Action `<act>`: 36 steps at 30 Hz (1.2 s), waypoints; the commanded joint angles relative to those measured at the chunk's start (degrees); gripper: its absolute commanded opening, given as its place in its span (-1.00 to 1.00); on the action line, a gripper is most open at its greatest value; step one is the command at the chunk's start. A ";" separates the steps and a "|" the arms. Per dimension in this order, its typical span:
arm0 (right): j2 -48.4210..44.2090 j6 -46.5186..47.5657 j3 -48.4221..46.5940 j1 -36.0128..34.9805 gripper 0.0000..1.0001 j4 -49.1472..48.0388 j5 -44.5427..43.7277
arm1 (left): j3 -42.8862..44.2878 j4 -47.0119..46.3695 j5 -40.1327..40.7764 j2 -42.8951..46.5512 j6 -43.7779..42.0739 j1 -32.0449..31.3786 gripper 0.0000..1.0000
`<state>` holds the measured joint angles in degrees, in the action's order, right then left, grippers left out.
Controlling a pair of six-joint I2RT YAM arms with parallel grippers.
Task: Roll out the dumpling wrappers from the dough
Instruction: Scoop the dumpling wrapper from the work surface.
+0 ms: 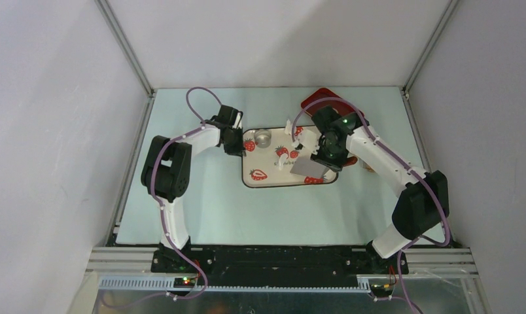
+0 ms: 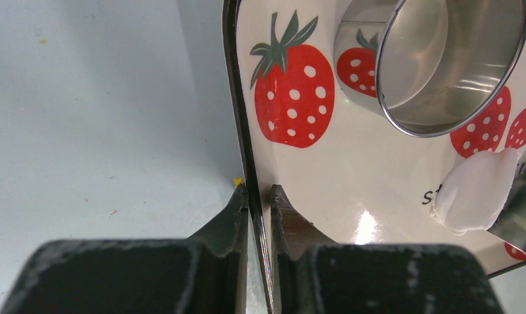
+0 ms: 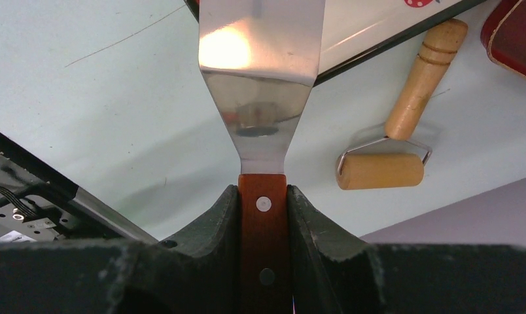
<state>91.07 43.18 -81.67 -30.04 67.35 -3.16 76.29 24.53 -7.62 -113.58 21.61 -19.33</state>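
Left wrist view: my left gripper is pinched narrow on the dark left rim of the white rectangular tray printed with red strawberries, one finger outside on the pale table and one inside on the tray. At about 1 o'clock from my fingers a small shiny round metal cup stands on the tray. At 3 o'clock lies a small flattened white piece of dough, roundish with uneven edges. Its right side touches the edge of a steel blade entering at the frame's right border.

In the right wrist view, my right gripper is clamped on the reddish wooden handle of a flat steel spatula, whose blade runs toward 12 o'clock onto the tray's near edge. At 2 o'clock a small wooden roller with a wire frame and wooden handle lies on the table, just beside a dark red tray in the corner.
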 commanded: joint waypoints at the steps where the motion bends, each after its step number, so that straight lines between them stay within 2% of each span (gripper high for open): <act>1: 0.56 -1.92 0.18 0.03 -1.00 0.17 -1.17 | -0.80 1.21 1.84 -1.91 -1.31 -1.76 -1.00; 11: 4.79 -4.71 -1.04 -1.42 -1.00 -4.28 -2.69 | -0.85 1.17 1.74 -1.91 -1.34 -1.76 -1.00; 25: 4.65 -5.56 0.98 -0.22 -1.00 -8.31 2.38 | -0.88 1.22 1.59 -1.84 -1.37 -1.81 -1.00; 29: 3.48 -4.82 1.16 0.74 -1.00 -8.67 7.02 | -0.88 1.18 1.67 -1.91 -1.31 -1.76 -1.00; 36: 1.24 -3.80 2.32 -1.86 -1.00 -6.92 8.45 | -0.88 1.16 1.82 -1.85 -1.30 -1.76 -1.00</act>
<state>95.09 38.54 -79.96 -29.45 61.63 1.02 76.29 24.53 -7.62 -113.58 21.58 -19.33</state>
